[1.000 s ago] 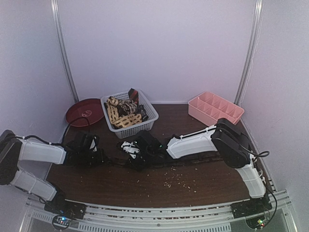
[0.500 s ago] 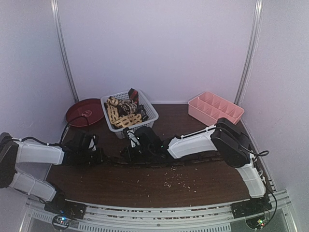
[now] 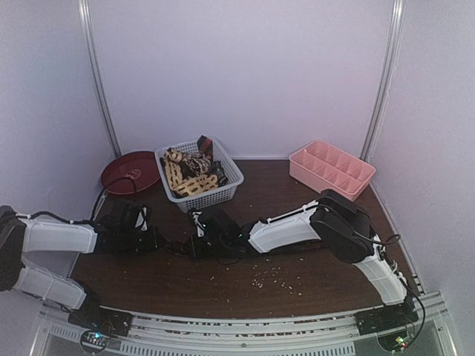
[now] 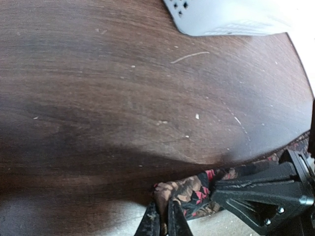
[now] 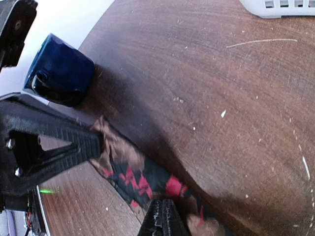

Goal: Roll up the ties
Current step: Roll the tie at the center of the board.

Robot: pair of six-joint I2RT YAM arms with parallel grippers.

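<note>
One change; right gripper (image 5: 162,205) closed on tie (image 5: 142,181).

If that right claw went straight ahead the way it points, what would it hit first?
Probably the floral tie that the right gripper pinches, then the table beneath it, though depth is unclear.

The left arm (image 3: 59,235) lies low and nearly level, forearm reaching inward. The left gripper (image 4: 161,216) is pinched almost closed on the end of a tie (image 4: 189,194). The right arm (image 3: 286,226) stretches leftward from a raised elbow. The right gripper (image 5: 162,211) sits low, its fingers pressed fully together.
</note>
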